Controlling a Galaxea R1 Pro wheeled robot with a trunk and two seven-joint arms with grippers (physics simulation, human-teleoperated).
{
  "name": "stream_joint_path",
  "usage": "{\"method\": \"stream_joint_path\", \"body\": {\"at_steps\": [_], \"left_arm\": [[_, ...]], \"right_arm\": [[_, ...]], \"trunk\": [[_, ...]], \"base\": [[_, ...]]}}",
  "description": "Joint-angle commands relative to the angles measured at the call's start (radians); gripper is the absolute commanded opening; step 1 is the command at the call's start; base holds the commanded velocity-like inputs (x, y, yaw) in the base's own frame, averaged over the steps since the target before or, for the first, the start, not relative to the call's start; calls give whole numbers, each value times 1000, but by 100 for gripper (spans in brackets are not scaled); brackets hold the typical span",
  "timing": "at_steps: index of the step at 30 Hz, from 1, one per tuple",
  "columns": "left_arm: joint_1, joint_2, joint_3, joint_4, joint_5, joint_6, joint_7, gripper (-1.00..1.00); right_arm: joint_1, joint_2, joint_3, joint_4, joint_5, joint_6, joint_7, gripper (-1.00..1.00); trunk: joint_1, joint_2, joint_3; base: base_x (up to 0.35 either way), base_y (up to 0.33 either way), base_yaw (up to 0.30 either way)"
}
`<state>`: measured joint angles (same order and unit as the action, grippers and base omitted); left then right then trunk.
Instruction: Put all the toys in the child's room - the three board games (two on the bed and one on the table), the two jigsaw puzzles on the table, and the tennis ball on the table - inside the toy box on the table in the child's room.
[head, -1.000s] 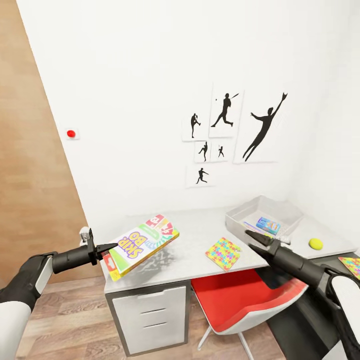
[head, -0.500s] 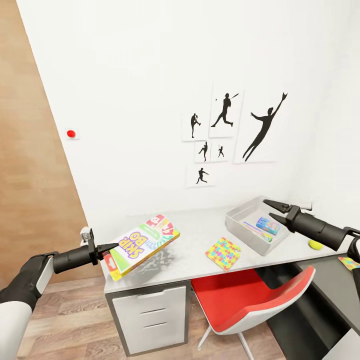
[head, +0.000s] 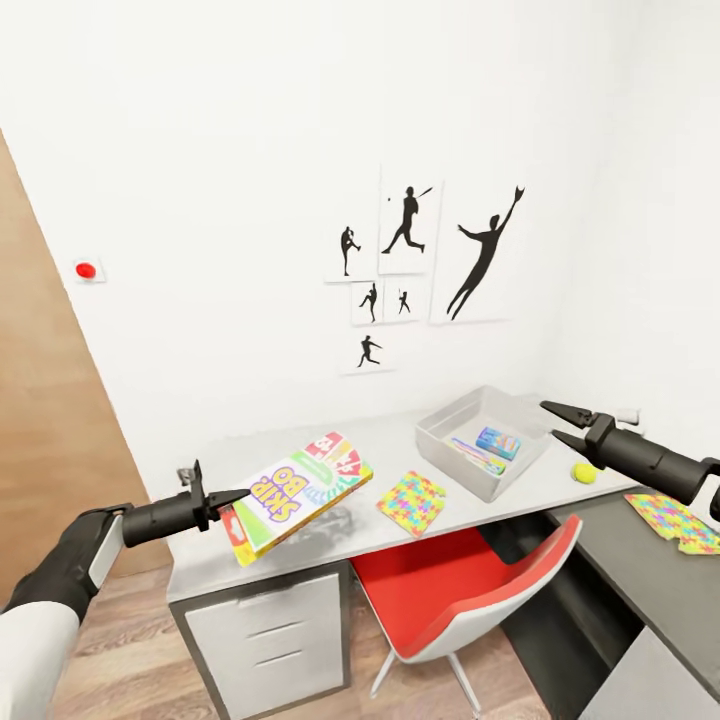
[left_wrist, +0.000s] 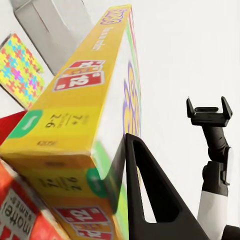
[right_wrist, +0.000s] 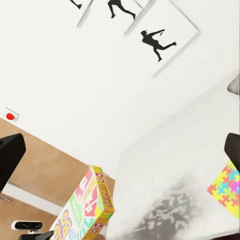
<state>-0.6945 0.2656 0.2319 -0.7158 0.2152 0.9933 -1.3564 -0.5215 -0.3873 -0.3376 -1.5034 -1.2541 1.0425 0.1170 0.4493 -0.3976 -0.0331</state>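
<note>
We hold 1 board game (head: 298, 491) in our left pincer (head: 226, 497), and it could slip. The pincer is closed on just the near short edge of the box, so most of the box sticks out past the fingers and hangs tilted above the table (head: 400, 455). If we swing the arm fast, the box could twist out and drop on the table or the floor. It could also bump the rim of the toy box (head: 440, 460) on the way in, since it looks long next to that bin. In the left wrist view the box (left_wrist: 85, 125) fills the space right by 1 black finger (left_wrist: 150, 195), touching it.

The toy box sits on the table well apart from the held game, further along to our right. 1 blue board game (head: 498, 441) already lies inside it. 1 jigsaw puzzle (head: 413, 501) lies flat on the table between the held game and the bin. The tennis ball (head: 584, 473) rests just beside the bin.

Our right pincer (head: 560, 423) is wide open with nothing in it. It hangs near the far side of the bin, above the ball. Another jigsaw puzzle (head: 678, 522) lies on the dark cabinet (head: 610, 560), under that arm.
</note>
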Motion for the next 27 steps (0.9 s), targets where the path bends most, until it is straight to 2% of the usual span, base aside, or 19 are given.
{"method": "stream_joint_path", "body": {"at_steps": [1, 7, 13, 22, 27], "left_arm": [[-1, 0, 0, 0, 4, 6, -2, -100], [0, -8, -2, -1, 5, -37, -4, -100], [0, -15, -1, -1, 6, -46, -4, -100], [0, -16, -2, -1, 6, -48, -4, -100], [0, -16, -1, -1, 6, -48, -4, -100]], "right_arm": [[-2, 0, -1, 1, 11, 5, 10, 100], [-2, -1, -1, 2, 13, 5, 10, 100], [-1, 0, -1, 0, 16, 5, 10, 100], [-1, 1, 1, -2, 18, 5, 10, 100], [-1, 1, 1, 0, 18, 5, 10, 100]], "trunk": [[1, -2, -3], [1, -2, -5], [1, -2, -6], [1, -2, -5], [1, -2, 0]], "base": [[38, -3, -267], [194, -16, -254], [290, -92, -61], [196, -273, -5], [149, -306, -135]]}}
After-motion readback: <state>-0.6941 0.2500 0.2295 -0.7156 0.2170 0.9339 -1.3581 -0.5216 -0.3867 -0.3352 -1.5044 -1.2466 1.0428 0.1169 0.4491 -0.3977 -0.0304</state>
